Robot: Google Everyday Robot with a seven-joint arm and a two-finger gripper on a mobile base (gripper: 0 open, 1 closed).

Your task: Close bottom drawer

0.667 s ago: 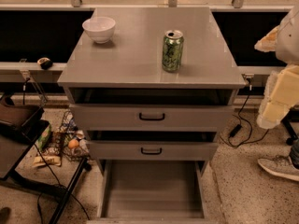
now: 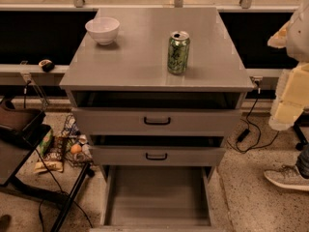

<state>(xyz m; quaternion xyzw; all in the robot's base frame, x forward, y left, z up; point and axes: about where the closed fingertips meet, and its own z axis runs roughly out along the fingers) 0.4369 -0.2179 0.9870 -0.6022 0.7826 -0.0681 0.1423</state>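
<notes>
The bottom drawer [image 2: 157, 193] stands pulled far out toward the near side of the scene, its plain grey tray open to view. Its front panel lies right at the near edge of the view. Above it sit the middle drawer [image 2: 193, 155] and the top drawer [image 2: 203, 121], each with a black loop handle and a dark gap over its front. On the grey cabinet top [image 2: 140, 66] a white bowl [image 2: 102, 30] rests at the far left and a green drink can [image 2: 178, 52] stands upright right of centre, well apart from the bowl.

The gripper [image 2: 289, 98] hangs at the right edge of the scene, beside the cabinet and well apart from the bottom drawer. It is released, not clenched. A grey shoe [image 2: 285, 177] rests on the floor at the right, and snack packets [image 2: 60, 146] lie on the left.
</notes>
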